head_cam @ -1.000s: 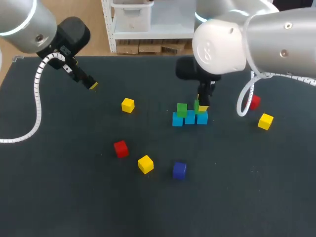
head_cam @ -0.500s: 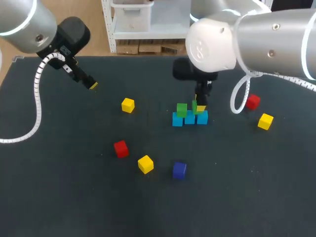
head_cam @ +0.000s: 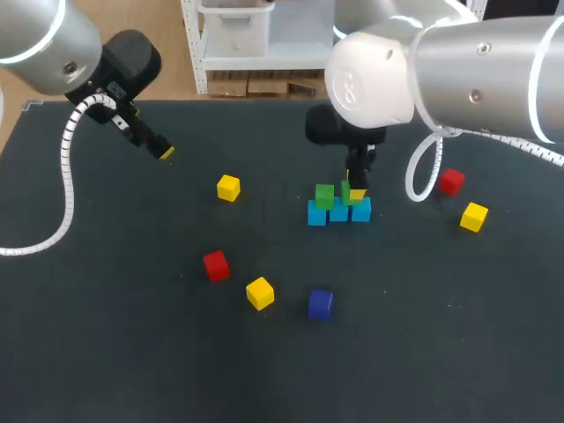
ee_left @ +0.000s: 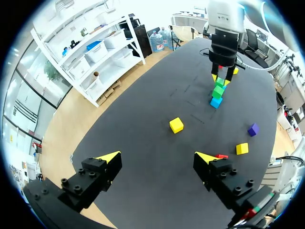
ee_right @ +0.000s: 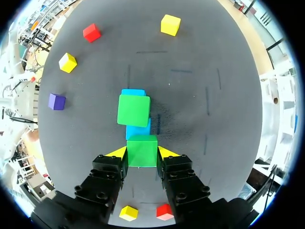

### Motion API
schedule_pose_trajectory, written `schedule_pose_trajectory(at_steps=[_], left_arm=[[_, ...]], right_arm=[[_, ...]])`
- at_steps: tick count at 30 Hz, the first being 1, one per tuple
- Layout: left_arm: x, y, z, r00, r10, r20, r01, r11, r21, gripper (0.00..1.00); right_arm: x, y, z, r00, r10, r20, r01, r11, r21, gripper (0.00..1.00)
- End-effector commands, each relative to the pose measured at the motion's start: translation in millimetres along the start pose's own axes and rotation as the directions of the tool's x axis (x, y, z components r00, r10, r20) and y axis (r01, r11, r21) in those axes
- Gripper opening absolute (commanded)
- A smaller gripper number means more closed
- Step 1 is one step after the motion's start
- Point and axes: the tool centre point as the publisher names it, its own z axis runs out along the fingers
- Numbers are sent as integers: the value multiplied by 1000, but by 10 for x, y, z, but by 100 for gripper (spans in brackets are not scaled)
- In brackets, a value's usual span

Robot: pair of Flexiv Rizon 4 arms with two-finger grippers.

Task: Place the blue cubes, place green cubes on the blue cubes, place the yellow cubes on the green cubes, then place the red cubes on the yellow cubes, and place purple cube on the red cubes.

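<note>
The right gripper stands fingers down over the row of three blue cubes. This row lies a little right of the middle of the table, toward the far edge, with the cubes side by side, small gaps between them. The gripper's fingers are closed on the held green cube, one yellow tip against each of two opposite faces. In the head view this cube sits over the right end of the row, about at the gap between the middle and right blue cubes, and I cannot tell whether it rests on them or hangs just above. The second green cube sits across the left and middle blue cubes, free of the gripper, and in the right wrist view a strip of the middle blue cube shows between the two green ones. The left gripper hangs over the table near its far left corner, well apart from the row, its fingers spread wide with nothing between them. The loose cubes lie flat on the table. The far yellow cube is left of the row. The near red cube, the near yellow cube and the purple cube form a loose line toward the near edge. The right red cube and the right yellow cube lie toward the right edge, near each other but not touching.
</note>
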Motion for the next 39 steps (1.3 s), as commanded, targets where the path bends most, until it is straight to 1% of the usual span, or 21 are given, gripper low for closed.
schedule_pose_trajectory(at_steps=[1,16,19,23,24,25,26,27,35,39], left_arm=[[-4,17,7,1000,3,0,-3,1000,4,100],[-4,17,7,1000,3,0,-3,1000,4,100],[-4,17,7,1000,3,0,-3,1000,4,100],[-4,17,7,1000,3,0,-3,1000,4,100],[-4,17,7,1000,3,0,-3,1000,4,100],[-4,17,7,1000,3,0,-3,1000,4,100],[-4,17,7,1000,3,0,-3,1000,4,100],[-4,17,7,1000,3,0,-3,1000,4,100],[-4,17,7,1000,3,0,-3,1000,4,100],[-4,17,7,1000,3,0,-3,1000,4,100]], right_arm=[[18,30,-8,1000,1,2,-1,1000,6,0],[47,62,26,1000,2,8,-2,1000,2,0],[50,65,38,1000,1,8,-1,1000,1,4],[50,66,47,1000,-6,7,6,1000,1,13],[48,66,49,1000,-8,7,8,1000,1,23],[47,66,50,1000,-10,7,10,1000,0,46],[47,66,51,1000,-13,9,13,1000,-1,82],[47,65,52,1000,-16,12,16,1000,-1,100],[59,77,58,1000,-13,25,13,1000,-3,100],[77,90,8,999,0,44,-1,1000,20,100]])
